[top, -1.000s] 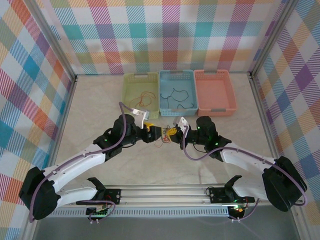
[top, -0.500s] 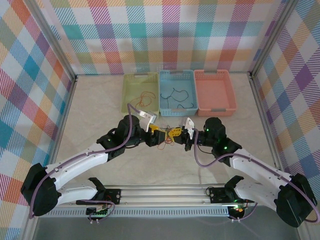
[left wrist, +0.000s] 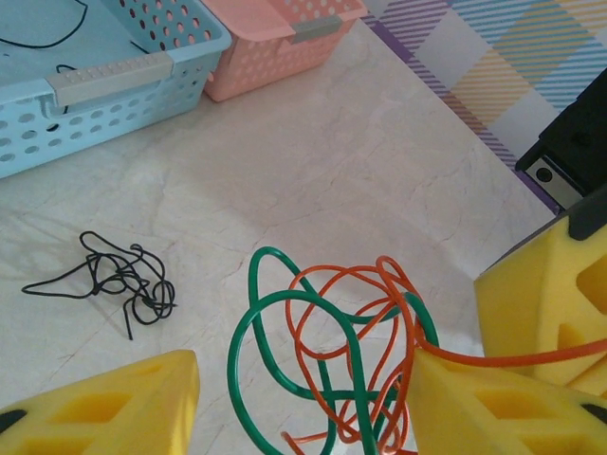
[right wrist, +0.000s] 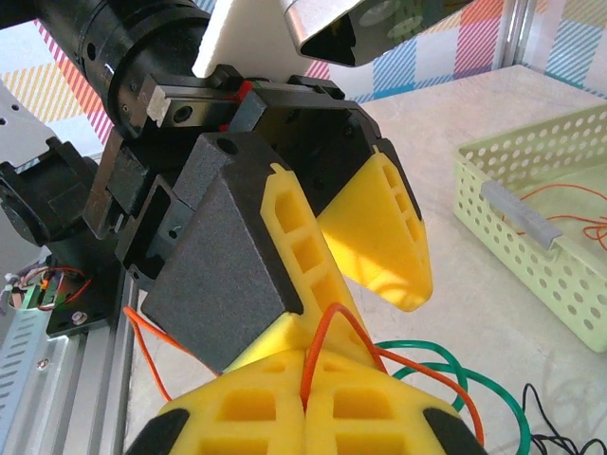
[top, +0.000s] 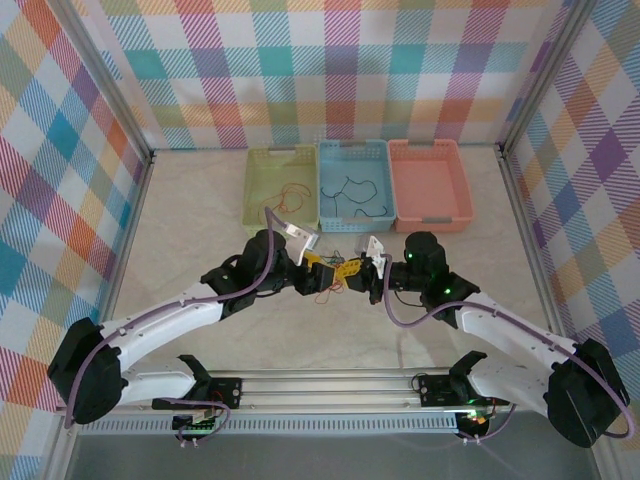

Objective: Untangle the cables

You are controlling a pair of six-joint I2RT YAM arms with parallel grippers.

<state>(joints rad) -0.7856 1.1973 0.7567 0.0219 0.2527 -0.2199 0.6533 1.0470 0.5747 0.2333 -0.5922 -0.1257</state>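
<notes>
Left wrist camera is giving us the key picture: the left gripper [left wrist: 303, 379] is standing with its yellow jaws well apart, gripping nothing. The knot of cables [top: 328, 285] is hanging right in the gap between them. It's a green cable [left wrist: 270, 251] looping through an orange cable [left wrist: 341, 273], the coils crossing each other again and again. Right wrist camera is showing the right gripper [right wrist: 305, 379] with its pads pressed flat together and the orange cable pinched in the seam, one strand arching up out of it. So that orange strand is running sideways out of the knot, past one of the left gripper's pads, to the right gripper sitting just beside it. I'm reading that line between the two arms as the axis to pull along. The left gripper is the nearer one to the green loops, which are lying dead ahead of it. So I'm judging it the arm to take the green while the right is anchoring the orange. A black cable [left wrist: 119, 280] is lying crumpled on the table [left wrist: 313, 171], apart from the knot and near the blue basket [left wrist: 104, 81], with the pink basket [left wrist: 275, 43] next along. The risk I'm seeing: those jaws catching both colours at once.
</notes>
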